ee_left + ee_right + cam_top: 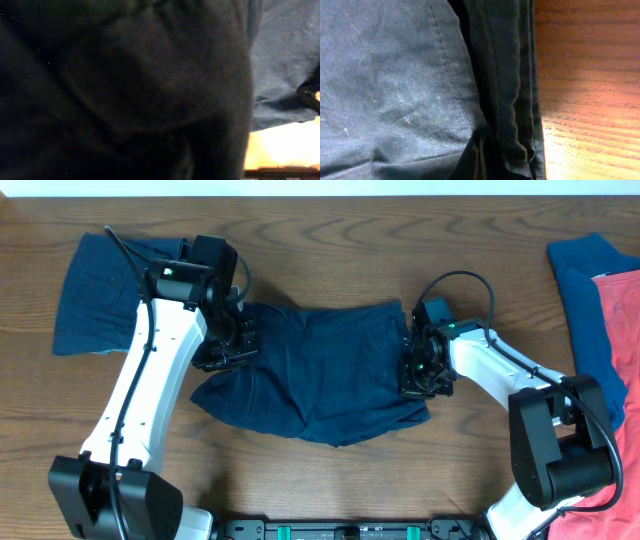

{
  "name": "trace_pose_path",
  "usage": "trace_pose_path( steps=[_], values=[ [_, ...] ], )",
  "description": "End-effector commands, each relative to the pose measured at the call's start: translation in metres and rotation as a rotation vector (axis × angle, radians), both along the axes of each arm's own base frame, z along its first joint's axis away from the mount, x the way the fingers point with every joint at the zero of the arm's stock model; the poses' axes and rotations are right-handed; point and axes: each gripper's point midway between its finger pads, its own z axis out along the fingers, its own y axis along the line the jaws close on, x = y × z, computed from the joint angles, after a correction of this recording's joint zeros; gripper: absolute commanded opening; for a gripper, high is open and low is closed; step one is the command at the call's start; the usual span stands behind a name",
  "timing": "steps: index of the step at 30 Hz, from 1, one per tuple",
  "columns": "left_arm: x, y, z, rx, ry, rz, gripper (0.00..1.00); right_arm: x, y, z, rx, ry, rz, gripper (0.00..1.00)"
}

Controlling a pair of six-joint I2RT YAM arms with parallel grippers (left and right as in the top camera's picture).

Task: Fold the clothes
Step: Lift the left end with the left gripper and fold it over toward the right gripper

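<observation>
Wide dark navy shorts (320,370) lie spread across the middle of the table, rumpled at the left. My left gripper (226,346) sits at their left edge, where the cloth bunches up against it. The left wrist view is filled with dark cloth (125,90) and the fingers are hidden. My right gripper (420,372) sits at the shorts' right edge. In the right wrist view the folded navy hem (505,100) runs down into the jaws and gathers there, next to bare wood (590,90).
Another navy garment (100,295) lies at the far left, partly under my left arm. A blue garment (585,280) and a coral-red one (622,320) lie at the right edge. The wooden table (330,260) shows behind the shorts.
</observation>
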Motion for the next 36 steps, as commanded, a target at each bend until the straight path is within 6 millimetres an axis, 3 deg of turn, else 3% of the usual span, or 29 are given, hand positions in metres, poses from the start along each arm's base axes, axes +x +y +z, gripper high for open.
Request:
trace_pose_path(
  steps=[1, 7, 14, 21, 27, 36],
  values=[
    [0.013, -0.001, 0.015, -0.008, -0.053, 0.055, 0.06, -0.01, -0.004, -0.016, -0.049, 0.062, -0.025, 0.01],
    [0.025, -0.032, 0.016, -0.069, -0.099, 0.073, 0.06, -0.018, -0.011, -0.024, -0.092, 0.103, -0.037, 0.01],
    [0.047, -0.097, 0.007, -0.143, -0.19, 0.061, 0.06, -0.018, -0.014, -0.025, -0.108, 0.101, -0.036, 0.01],
    [0.064, -0.161, -0.025, -0.175, -0.228, -0.016, 0.07, -0.018, -0.015, -0.025, -0.112, 0.102, -0.032, 0.01],
    [0.08, -0.2, -0.04, -0.228, -0.289, -0.064, 0.07, -0.02, -0.015, -0.025, -0.114, 0.106, -0.032, 0.01],
    [0.063, -0.233, -0.038, -0.256, -0.311, -0.145, 0.1, -0.02, -0.021, -0.025, -0.149, 0.103, -0.029, 0.01]
  ],
)
